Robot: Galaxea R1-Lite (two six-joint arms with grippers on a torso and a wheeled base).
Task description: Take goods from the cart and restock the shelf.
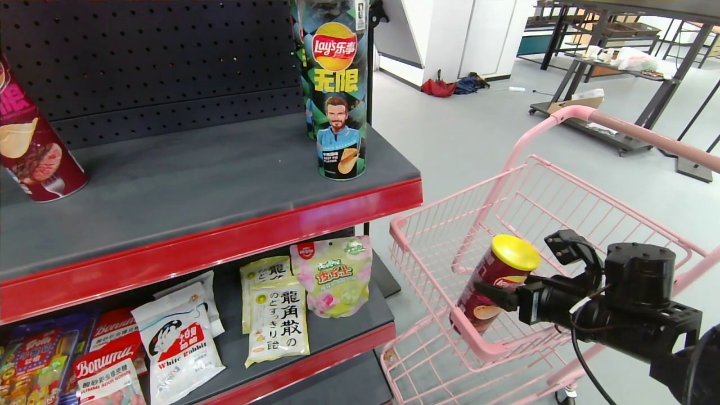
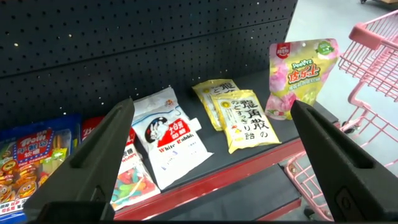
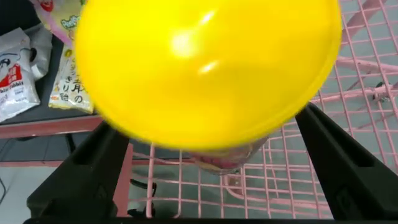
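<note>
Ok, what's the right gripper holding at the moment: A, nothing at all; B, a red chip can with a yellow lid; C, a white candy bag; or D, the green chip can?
A: the right gripper is open around the red chip can with the yellow lid, which sits tilted at the pink cart.

The shelf (image 1: 185,185) takes the left of the head view, with the cart (image 1: 450,197) just beside it on the right. On the upper board a tall can (image 1: 337,95) stands upright near the right end, and a second can (image 1: 34,152) leans at the far left edge. Beneath, on the lower board, bags (image 1: 275,315) lie side by side. Lower right, a tilted can (image 1: 492,281) sits at the cart's near-left corner — between the right gripper's (image 1: 492,295) fingers.
</note>
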